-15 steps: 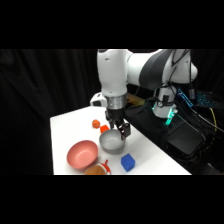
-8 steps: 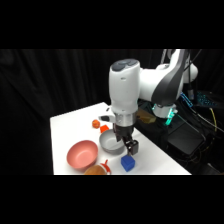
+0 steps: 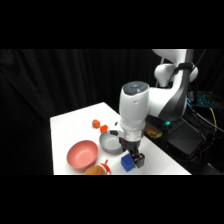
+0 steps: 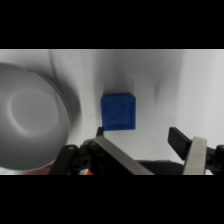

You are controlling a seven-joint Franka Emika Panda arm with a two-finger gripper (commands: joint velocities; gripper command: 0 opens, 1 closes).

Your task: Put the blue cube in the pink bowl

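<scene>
One small blue cube (image 4: 118, 111) lay on the white table (image 4: 150, 70) just beside the grey bowl (image 4: 30, 120), and the gripper (image 4: 142, 142) hung over it with its two fingers spread apart and holding nothing, the cube showing a little beyond the gap between them. The cube looked stiff, light and flat-sided, so I judged that the best hold was on two opposite side faces near the middle, pressed squarely so that it would not twist out. The pink bowl (image 3: 82, 154) stood on the far side of the grey bowl from the cube.
</scene>
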